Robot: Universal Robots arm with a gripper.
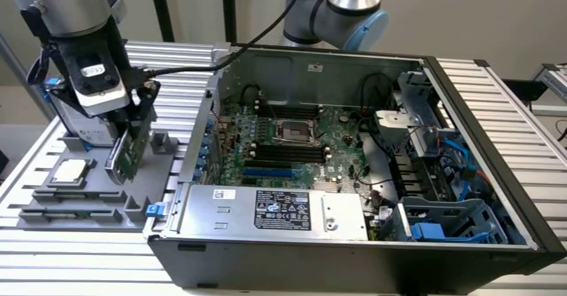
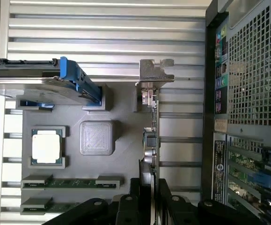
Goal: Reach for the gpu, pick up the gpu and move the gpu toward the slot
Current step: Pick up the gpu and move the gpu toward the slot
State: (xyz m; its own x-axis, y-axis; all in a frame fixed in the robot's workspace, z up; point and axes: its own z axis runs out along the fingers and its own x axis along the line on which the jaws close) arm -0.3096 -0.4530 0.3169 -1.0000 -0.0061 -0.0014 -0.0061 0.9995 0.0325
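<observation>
Gripping the gpu (image 1: pixel 129 151) edge-on, gripper (image 2: pixel 149 183) clamped narrow.
Over tray (image 2: pixel 126 164) edge nearest case (image 1: pixel 354 259); chip (image 2: pixel 46 146), drive (image 2: pixel 32 86) beside.

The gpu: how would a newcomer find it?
On the exterior view's left, beside the computer case, sits a grey tray. The gpu stands on edge there, clamped by the gripper: a thin green board, unlike the square silver chip.

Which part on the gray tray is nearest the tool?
The green gpu, standing on edge in the tool's grip; the square silver chip lies flat, apart.
</observation>
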